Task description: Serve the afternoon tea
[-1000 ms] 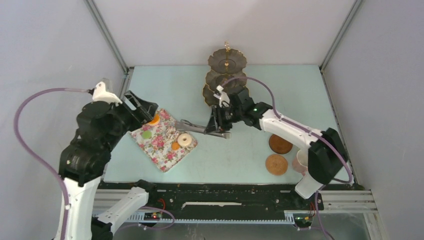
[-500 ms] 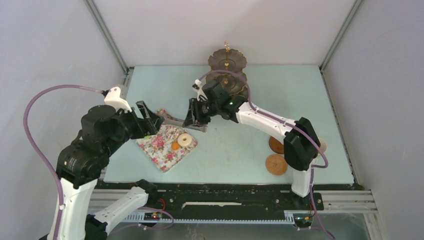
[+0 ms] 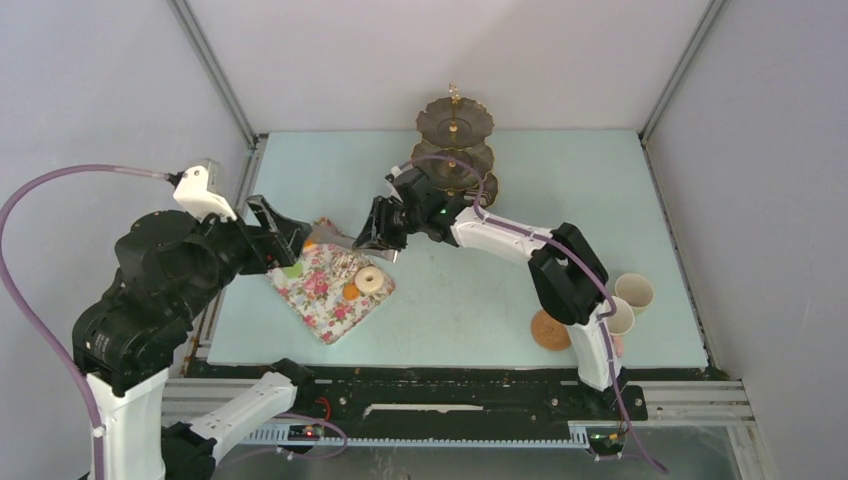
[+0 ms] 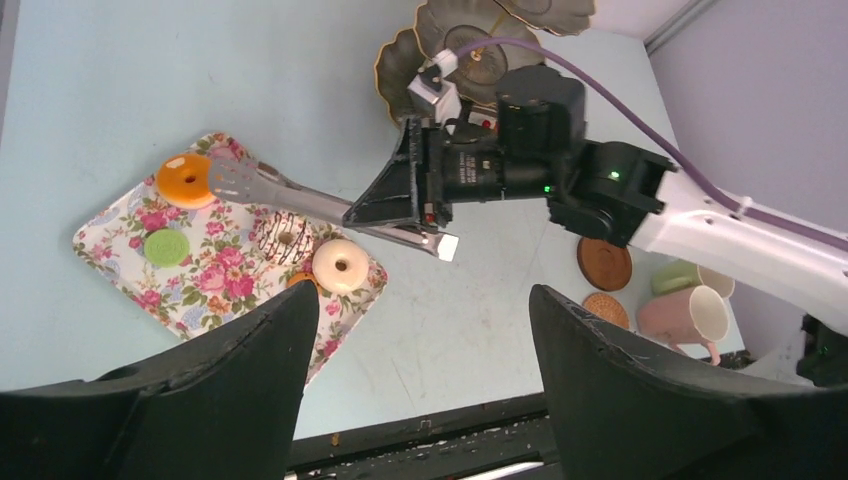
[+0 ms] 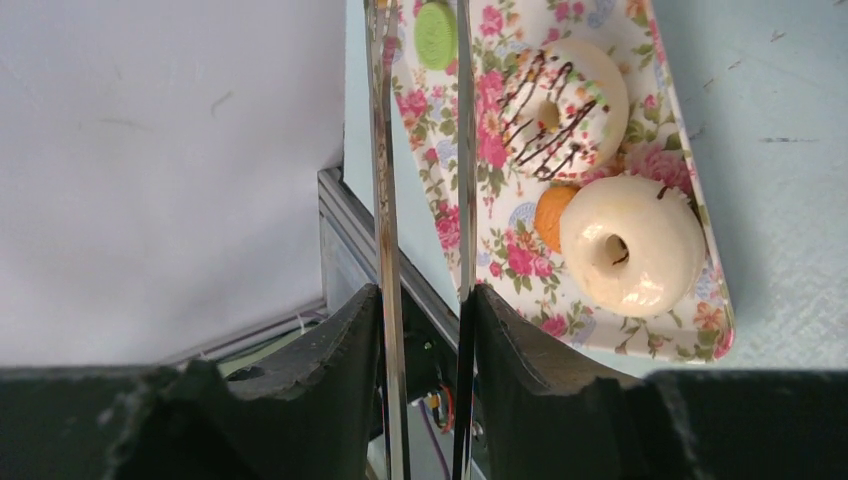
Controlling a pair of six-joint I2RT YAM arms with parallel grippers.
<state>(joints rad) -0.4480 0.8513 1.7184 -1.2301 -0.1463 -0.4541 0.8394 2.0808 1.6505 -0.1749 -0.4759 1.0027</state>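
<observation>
On the floral-print cloth lie a white doughnut, a chocolate-striped doughnut, an orange doughnut, a green piece and a small orange piece. My right gripper holds the long grey tongs. The tongs' tips reach over the cloth's far corner beside the orange doughnut. Both tong arms run between my right fingers. My left gripper hangs open and empty at the cloth's left edge. Pink and cream cups stand by two brown coasters.
A dark three-tier cake stand stands at the back centre, just behind my right wrist. A metal frame rail borders the table's left edge. My right arm stretches across the table from its base at the near right.
My right gripper has carried the tongs leftward to the cloth. My left arm has shifted only a little, its jaws wider apart. The cups have come into fuller view at the right.
</observation>
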